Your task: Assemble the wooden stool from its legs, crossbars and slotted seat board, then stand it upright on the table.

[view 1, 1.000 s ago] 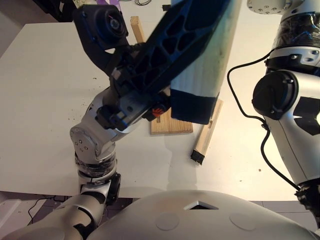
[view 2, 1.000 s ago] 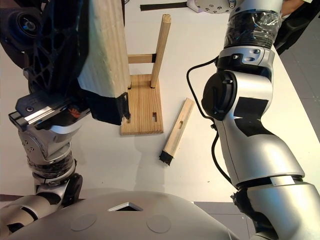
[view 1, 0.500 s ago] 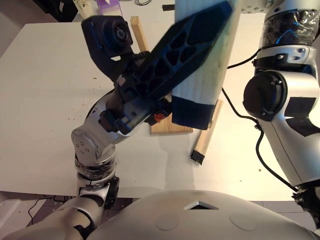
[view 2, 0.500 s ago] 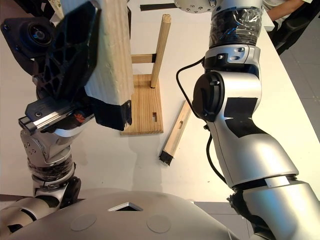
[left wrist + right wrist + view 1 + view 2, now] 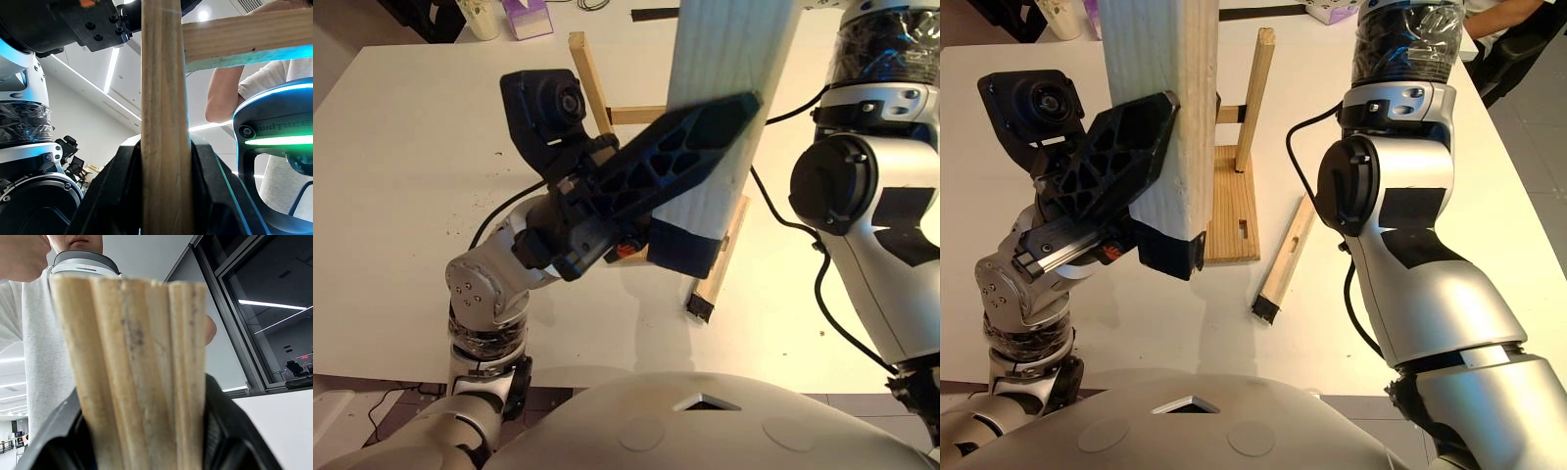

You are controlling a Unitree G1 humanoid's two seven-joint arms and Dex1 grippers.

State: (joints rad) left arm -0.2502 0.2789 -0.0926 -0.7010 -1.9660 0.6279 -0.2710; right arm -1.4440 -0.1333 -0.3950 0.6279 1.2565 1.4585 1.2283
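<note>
Across the eye views, beneath everything else: a white bench [image 5: 401, 147]. At upper centre of frame, close to the camera, a thick stool leg [image 5: 729, 49] held upright in the air, well above the bench and running off the top edge. Clamped on it from both sides, the left end effector [image 5: 165, 176], its black lattice fingers [image 5: 675, 157] pressed flat against the wood.

Along the right side of frame, the right arm, rising out past the top edge. At its wrist, the right end effector [image 5: 142, 440] closed tight on a wooden piece [image 5: 137, 357] made of glued strips; cannot tell which stool part.

Behind the held leg, at centre of frame, the slotted seat board [image 5: 1232, 215], flat on the bench. Near its upper edge, a first standing leg [image 5: 585, 78] at the left end and a second standing leg [image 5: 1255, 98] at the right end, with a crossbar [image 5: 636, 115] running between them.

Just right of the board, a loose leg [image 5: 1285, 257] flat on the bench, slanting toward lower centre.

Near the top of the left wrist view, a wooden bar [image 5: 244, 34] set crosswise against the held leg; cannot tell whether joined.

Smallest: a black wrap [image 5: 683, 245] round the held leg's lower end, and a black cap [image 5: 1263, 311] on the loose leg's lower end.
</note>
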